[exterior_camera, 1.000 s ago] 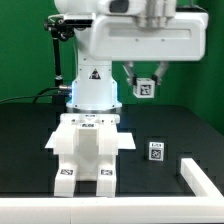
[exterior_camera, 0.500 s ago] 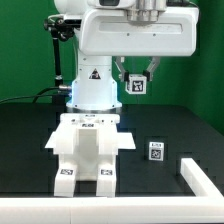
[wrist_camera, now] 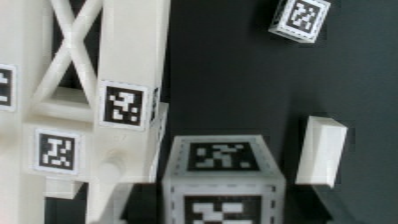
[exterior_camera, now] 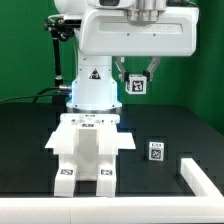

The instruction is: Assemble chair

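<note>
**Exterior view:** The arm [exterior_camera: 130, 35] holds its gripper [exterior_camera: 138, 84] high above the black table [exterior_camera: 30, 130]. The jaws are clamped on a small white block [exterior_camera: 139, 88], whose tag faces the camera. The block hangs in the air, well clear of everything below.

On the table, in front of the arm's base [exterior_camera: 90, 92], stands the part-built chair [exterior_camera: 88, 150]. It is a chunky white body with two legs reaching toward the camera, each with a tag at its end. To the exterior view's right, apart from the chair, a loose tagged piece [exterior_camera: 156, 151] rests on the table. A white rail [exterior_camera: 197, 178] turns the table's corner at the exterior view's right, near the loose piece but not touching it.

**Wrist view:** Seen past the gripper [wrist_camera: 219, 200], the block [wrist_camera: 221, 160] fills the foreground, gripped between the jaws. One tag shows on its far face and another on the face nearest the lens.

The table [wrist_camera: 231, 80] lies dark beneath. The chair [wrist_camera: 80, 90] runs along one side, showing a cross-braced panel and several tags. The loose piece [wrist_camera: 302, 18] sits farther off, askew in the frame. A white bar [wrist_camera: 324, 150] shows beside the block; which part it is cannot be told.
</note>
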`<state>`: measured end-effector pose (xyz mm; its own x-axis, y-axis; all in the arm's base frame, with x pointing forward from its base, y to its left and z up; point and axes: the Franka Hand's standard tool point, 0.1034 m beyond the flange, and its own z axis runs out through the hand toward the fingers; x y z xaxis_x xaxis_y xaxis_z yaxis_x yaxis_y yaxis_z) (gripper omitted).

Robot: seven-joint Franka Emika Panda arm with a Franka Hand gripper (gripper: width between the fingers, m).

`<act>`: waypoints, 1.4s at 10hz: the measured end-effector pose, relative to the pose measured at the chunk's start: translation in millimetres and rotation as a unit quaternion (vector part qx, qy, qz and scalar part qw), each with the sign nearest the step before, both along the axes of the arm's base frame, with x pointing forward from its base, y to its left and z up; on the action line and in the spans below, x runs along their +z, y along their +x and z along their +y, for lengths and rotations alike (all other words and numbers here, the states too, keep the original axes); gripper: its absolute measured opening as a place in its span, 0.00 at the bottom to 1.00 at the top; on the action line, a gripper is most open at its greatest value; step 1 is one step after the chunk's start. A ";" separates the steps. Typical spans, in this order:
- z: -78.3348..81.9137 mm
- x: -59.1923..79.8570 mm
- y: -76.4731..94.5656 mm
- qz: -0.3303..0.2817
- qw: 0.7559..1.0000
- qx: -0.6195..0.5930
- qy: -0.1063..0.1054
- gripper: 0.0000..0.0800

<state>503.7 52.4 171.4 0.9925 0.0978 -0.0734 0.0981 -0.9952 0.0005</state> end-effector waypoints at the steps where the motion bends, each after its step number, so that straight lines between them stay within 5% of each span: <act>1: 0.0 0.0 0.0 0.000 1.000 0.000 0.000 0.35; 4: -29.9 -0.7 12.5 -0.003 0.999 0.039 0.001 0.35; 6: -48.5 -14.6 19.1 -0.001 0.998 0.055 0.001 0.35; 9: -54.5 -33.1 22.4 -0.010 0.998 0.054 -0.007 0.35; 14: -54.9 -41.5 21.8 -0.008 0.998 0.057 -0.010 0.35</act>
